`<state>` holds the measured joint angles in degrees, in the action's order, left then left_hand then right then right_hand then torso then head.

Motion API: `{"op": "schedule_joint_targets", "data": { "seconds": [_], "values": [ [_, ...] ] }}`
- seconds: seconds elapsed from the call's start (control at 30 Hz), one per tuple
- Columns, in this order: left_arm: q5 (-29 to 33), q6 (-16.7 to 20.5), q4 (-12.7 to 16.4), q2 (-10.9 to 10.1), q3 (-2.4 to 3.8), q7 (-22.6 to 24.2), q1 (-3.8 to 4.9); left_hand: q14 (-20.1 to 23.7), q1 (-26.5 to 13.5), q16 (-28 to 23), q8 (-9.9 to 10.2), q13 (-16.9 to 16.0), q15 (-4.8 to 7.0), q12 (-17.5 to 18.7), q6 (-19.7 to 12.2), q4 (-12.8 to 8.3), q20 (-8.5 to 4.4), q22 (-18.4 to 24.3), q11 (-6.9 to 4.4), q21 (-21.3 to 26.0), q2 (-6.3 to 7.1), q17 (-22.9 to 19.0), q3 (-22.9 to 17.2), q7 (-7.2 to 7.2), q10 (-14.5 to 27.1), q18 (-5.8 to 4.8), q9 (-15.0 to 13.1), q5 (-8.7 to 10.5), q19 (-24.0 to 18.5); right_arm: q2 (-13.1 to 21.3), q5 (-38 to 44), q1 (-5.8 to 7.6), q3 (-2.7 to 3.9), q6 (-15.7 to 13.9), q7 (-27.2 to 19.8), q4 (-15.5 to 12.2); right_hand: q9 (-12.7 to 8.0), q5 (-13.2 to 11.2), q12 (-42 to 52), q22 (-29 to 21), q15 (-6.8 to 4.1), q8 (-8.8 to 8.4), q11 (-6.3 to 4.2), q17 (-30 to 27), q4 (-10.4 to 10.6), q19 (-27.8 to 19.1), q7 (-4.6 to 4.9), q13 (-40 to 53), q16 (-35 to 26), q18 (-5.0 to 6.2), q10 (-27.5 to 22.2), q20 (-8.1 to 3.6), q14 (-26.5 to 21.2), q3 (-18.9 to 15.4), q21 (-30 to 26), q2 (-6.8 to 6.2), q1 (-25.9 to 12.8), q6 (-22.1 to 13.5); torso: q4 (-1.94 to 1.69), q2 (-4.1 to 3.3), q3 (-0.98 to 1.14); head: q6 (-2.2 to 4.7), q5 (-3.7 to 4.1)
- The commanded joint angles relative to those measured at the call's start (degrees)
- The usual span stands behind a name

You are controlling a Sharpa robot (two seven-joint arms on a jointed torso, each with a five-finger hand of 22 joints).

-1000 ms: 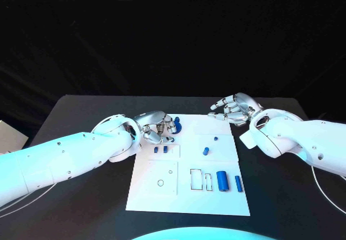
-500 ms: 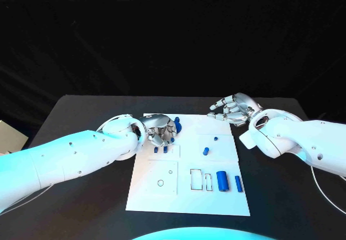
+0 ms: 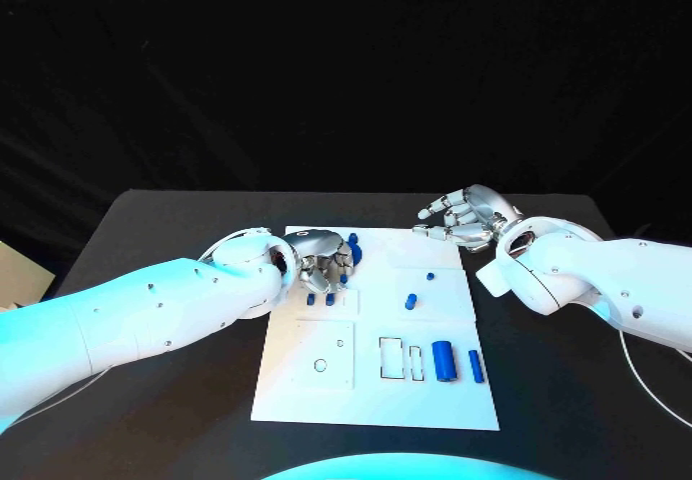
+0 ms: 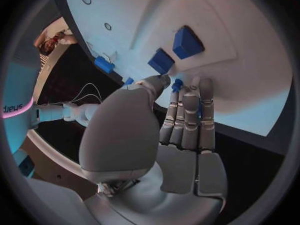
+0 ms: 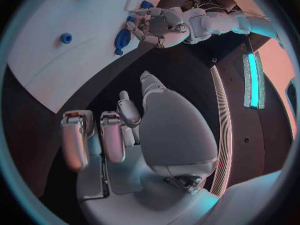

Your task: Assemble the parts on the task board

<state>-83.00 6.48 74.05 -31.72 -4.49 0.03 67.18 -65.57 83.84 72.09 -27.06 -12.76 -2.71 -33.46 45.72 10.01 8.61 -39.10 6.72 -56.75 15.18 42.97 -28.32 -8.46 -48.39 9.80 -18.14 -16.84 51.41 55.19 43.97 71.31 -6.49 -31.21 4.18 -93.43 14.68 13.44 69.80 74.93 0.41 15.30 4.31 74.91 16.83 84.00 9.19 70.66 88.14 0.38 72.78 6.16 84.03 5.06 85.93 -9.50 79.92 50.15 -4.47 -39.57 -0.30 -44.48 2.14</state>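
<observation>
head view: black table (image 3: 173,215), white task board (image 3: 378,400) in the middle
left arm (image 3: 144,320): comes in from the left edge, reaches the board's far left part
right arm (image 3: 591,280): comes in from the right edge, ends just off the board's far right corner
task board: printed outlines on the near half, one square with a small ring, two narrow rectangles next to it
left hand (image 3: 323,262): over the board's far left area, fingers pointing down at the small blue parts there; left wrist view has the fingers (image 4: 187,120) straight and side by side, tips at a small blue piece (image 4: 177,84); can't tell whether it's actually pinched
right hand (image 3: 464,220): raised beyond the board's far right corner, over the table, fingers curled loosely and apart, nothing in it; right wrist view (image 5: 119,135) agrees
big cylinder (image 3: 444,361): near right of board, just beside the rectangle outlines
slim rod (image 3: 477,367): just right of the big cylinder, parallel, apart
short pin (image 3: 413,301): mid board, lying tilted
tiny peg (image 3: 431,275): just beyond the short pin
two small blocks (image 3: 320,298): just under the left fingertips, side by side
dark blue part (image 3: 353,248): beside the left hand at the far edge, partly hidden
</observation>
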Motion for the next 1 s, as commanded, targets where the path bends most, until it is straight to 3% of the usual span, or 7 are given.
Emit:
{"op": "schedule_joint_targets", "data": {
  "seconds": [0.03,0.33,0.7,0.9,1.0],
  "values": [
    [-0.6,-1.7,-0.1,0.3,0.01,-0.9,0.01,-0.5,0.1,0.6,0.4,0.1,0.03,-0.3,0.7,-0.3,-0.15,-0.2,-0.11,-0.5,-0.66,0.5,-0.2,0.11,-0.5,0.75,0.1,0.31,0.3,-0.1,0.5,-0.04,0.0,0.6,-0.5,-0.1,-0.1,0.2,-0.4,13.1,-0.36,0.26,-0.01,11.4,-0.2,4.3,-0.07,-0.1,-0.3,0.6,-0.2,-0.18,4.9,-0.2,-0.2,0.42,0.3,-0.1,-0.02,0.02,0.04,-0.04,0.06],
    [-0.5,-2.4,-0.8,0.8,0.04,-1.7,0.02,-3.2,0.1,3.5,1.1,0.6,0.56,-0.8,2.7,-1.0,-0.62,-1.3,-0.76,-2.2,-1.44,4.0,-1.4,0.19,-2.2,0.78,0.6,0.4,0.6,-0.1,0.5,-0.04,0.0,0.6,-0.5,-0.1,-0.1,0.3,-0.5,13.1,-0.4,0.31,-0.04,11.4,-0.2,4.3,-0.1,-0.2,-0.3,0.61,-0.2,-0.22,4.9,-0.2,-0.2,0.47,0.3,-0.1,-0.03,0.02,0.02,-0.01,0.2],
    [-0.2,-4.3,-1.5,1.2,0.07,-2.4,0.05,-3.4,0.6,4.0,1.8,1.1,0.66,-0.4,3.0,-1.8,-0.86,-1.9,-0.77,-3.1,-1.83,3.7,-2.2,-0.04,-2.1,0.76,0.9,0.5,0.6,0.0,0.6,-0.04,0.0,0.6,-0.5,-0.2,-0.1,0.3,-0.5,13.1,-0.4,0.31,-0.04,11.4,-0.2,4.3,-0.1,-0.2,-0.3,0.61,-0.2,-0.22,4.9,-0.2,-0.2,0.47,0.3,-0.1,-0.05,0.02,0.03,-0.07,0.32],
    [-0.2,-4.7,-1.6,1.3,0.07,-2.6,0.06,-5.1,1.1,5.5,2.2,1.4,0.95,-0.7,4.1,-3.1,-1.1,-2.8,-1.13,-4.4,-2.58,6.0,-3.3,-0.17,-3.3,0.79,1.0,0.7,0.6,0.0,0.6,-0.04,0.0,0.6,-0.5,-0.2,-0.1,0.3,-0.5,13.2,-0.41,0.35,-0.05,11.5,-0.2,4.3,-0.12,-0.2,-0.3,0.58,-0.1,-0.23,4.9,-0.2,-0.1,0.5,0.3,-0.1,-0.02,0.04,0.02,-0.13,0.35],
    [-0.2,-4.4,-1.6,1.4,0.08,-2.5,0.06,-7.6,1.7,7.4,2.2,1.4,1.71,-1.4,6.1,-4.7,-1.65,-4.0,-1.99,-6.2,-3.47,9.3,-4.2,0.02,-5.7,0.81,0.9,0.81,0.9,0.0,0.6,-0.04,0.0,0.6,-0.5,-0.2,-0.1,0.3,-0.5,13.2,-0.41,0.35,-0.05,11.5,-0.2,4.3,-0.12,-0.2,-0.3,0.58,-0.1,-0.23,4.9,-0.2,-0.1,0.5,0.3,-0.1,-0.03,0.03,0.02,-0.12,0.37]
  ]
}}
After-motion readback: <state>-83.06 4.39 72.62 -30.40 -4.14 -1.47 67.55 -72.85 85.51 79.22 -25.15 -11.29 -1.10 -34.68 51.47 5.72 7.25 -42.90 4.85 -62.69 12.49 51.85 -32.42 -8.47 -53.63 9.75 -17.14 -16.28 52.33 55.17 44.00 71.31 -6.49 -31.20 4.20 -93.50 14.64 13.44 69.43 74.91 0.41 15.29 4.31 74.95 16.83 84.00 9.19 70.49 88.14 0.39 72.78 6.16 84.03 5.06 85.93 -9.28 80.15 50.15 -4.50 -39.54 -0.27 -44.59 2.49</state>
